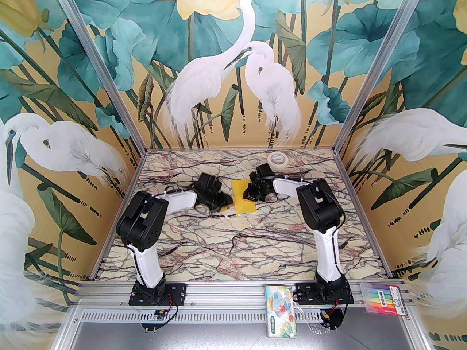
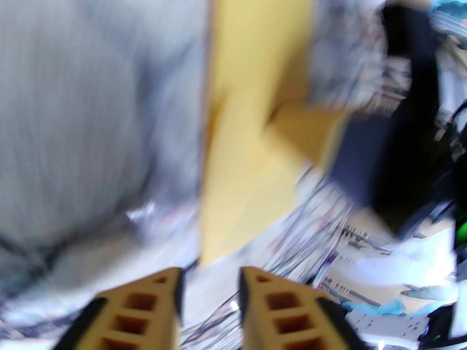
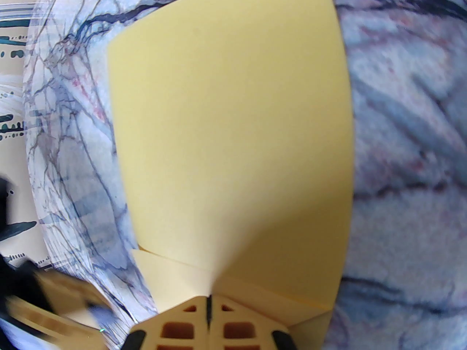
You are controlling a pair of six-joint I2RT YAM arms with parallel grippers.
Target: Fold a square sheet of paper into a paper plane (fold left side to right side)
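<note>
The left gripper [image 2: 211, 290] stands partly open. Its two tan ribbed fingers [image 2: 153, 304] have a clear gap between them and nothing in it. This wrist view is badly blurred. Just ahead of the fingertips lies the square sheet of paper [image 2: 251, 122], bright yellow, stretching away from the gripper as a tall band. The right gripper [image 3: 208, 306] is closed, with only a thin dark line between its fingertips, and those tips meet the near edge of the sheet. It is not possible to tell whether they pinch the paper or simply press on it. In the right wrist view the sheet lies doubled over. The upper layer stops a little short, so a strip of the lower layer shows beside the fingertips. From above, the folded sheet is a narrow rectangle with no pointed end, lying around the middle of the marble-patterned table [image 1: 226, 246] between the two grippers, the left one at its left edge and the right one at its right. Its long axis runs from the far side toward the near side, and its near end leans slightly right. A cream tape roll [image 1: 278, 158] sits near the table's far edge, well apart from the sheet. A tissue pack [image 1: 281, 310] and a pack of markers [image 1: 383, 299] lie on the rail by the arm bases.
</note>
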